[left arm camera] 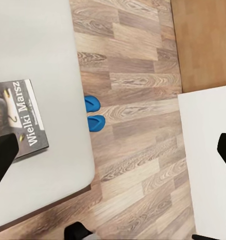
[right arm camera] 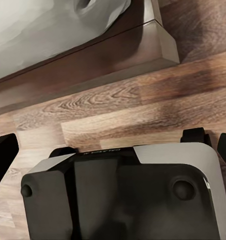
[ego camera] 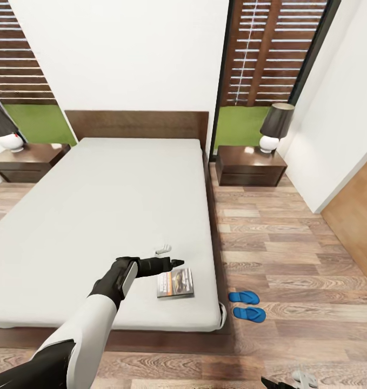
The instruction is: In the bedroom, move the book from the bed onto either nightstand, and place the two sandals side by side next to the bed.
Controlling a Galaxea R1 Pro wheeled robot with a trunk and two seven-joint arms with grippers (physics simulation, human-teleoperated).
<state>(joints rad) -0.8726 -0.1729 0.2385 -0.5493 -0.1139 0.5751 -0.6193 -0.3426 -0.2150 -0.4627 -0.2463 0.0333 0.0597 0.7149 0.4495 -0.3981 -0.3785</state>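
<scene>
While the head view has the left hand (ego camera: 169, 256) hovering open and empty just above the book (ego camera: 175, 282) near the bed's (ego camera: 97, 216) foot corner, the left wrist view shows the book's (left arm camera: 20, 120) long axis beside one spread finger; right hand's state unclear

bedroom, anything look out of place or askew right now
The book lies near the foot corner of the bed, slightly askew to its edge. The left gripper hovers over it, fingers apart. The two sandals sit side by side on the floor beside the bed. Nothing spilled or damaged.
</scene>
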